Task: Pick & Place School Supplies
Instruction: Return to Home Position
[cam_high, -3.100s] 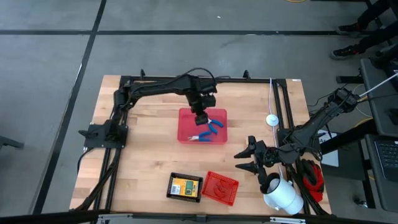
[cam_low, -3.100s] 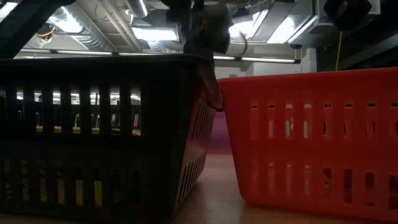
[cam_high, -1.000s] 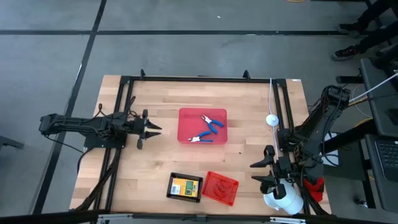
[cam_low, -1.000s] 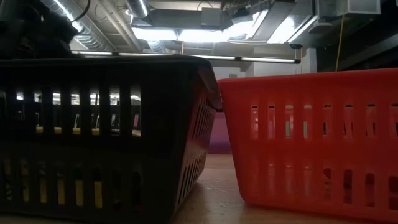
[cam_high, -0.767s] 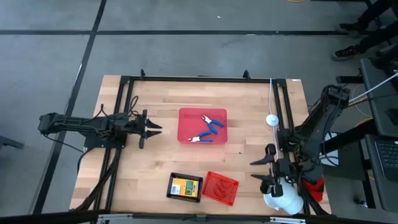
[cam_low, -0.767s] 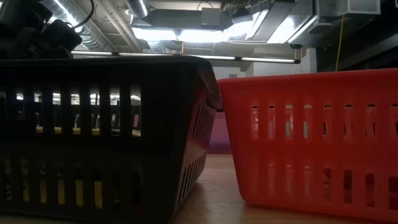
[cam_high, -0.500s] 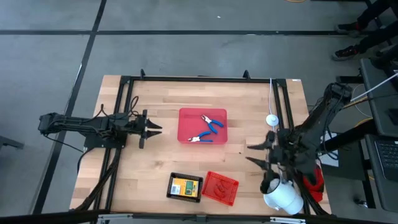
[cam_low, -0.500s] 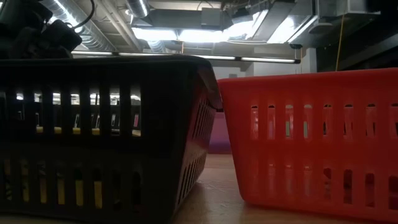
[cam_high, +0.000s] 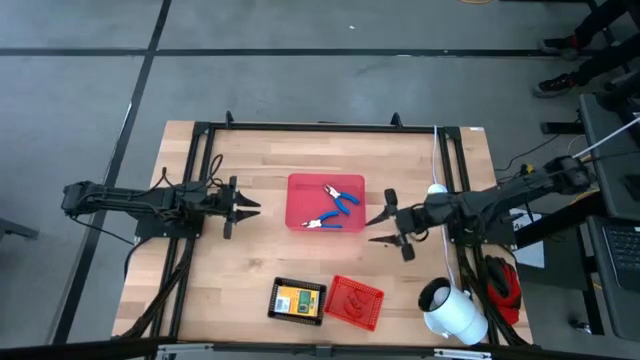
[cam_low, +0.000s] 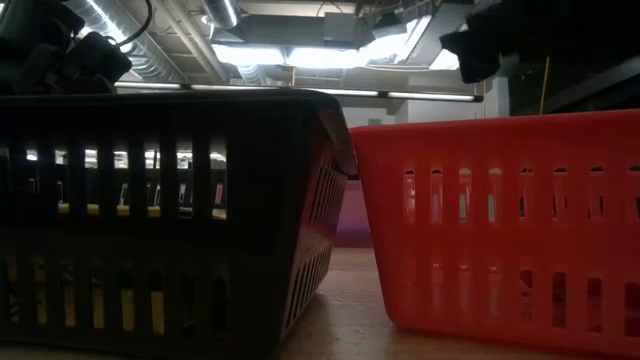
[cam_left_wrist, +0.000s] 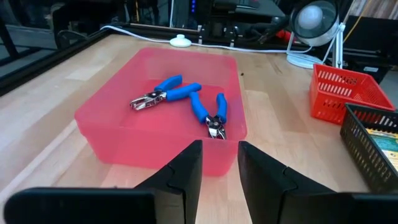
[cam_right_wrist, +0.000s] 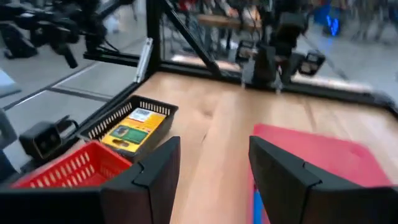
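Two blue-handled pliers lie inside the pink tray (cam_high: 300, 195) at mid-table: the far pliers (cam_high: 343, 198) and the near pliers (cam_high: 321, 222). Both rest flat on the tray floor with their long axes running diagonally, apart from each other. The yellow-and-green box (cam_high: 293, 299) sits in the black basket (cam_high: 274, 312) at the table's front edge. The red mesh basket (cam_high: 376, 296) stands just beside it; its contents cannot be made out against the mesh.

The pink tray lies between the two grippers.
- The left gripper (cam_high: 245, 207) sits level with the tray on its left side, pointing at it. Bare wood separates the fingertips from the tray wall. The left wrist view shows the fingers parted by a narrow gap with nothing between them.
- The right gripper (cam_high: 378, 228) is just beside the tray's right wall, nearer to it than the left gripper, with its arm stretched in from the table's right edge. The right wrist view shows the fingers about half open and empty.

No supply remains on the open table surface, so the sorting appears complete. The remaining move is judged to be a retreat: only the right arm has to draw back along its own side, away from the tray. The right arm must clear the tray wall.
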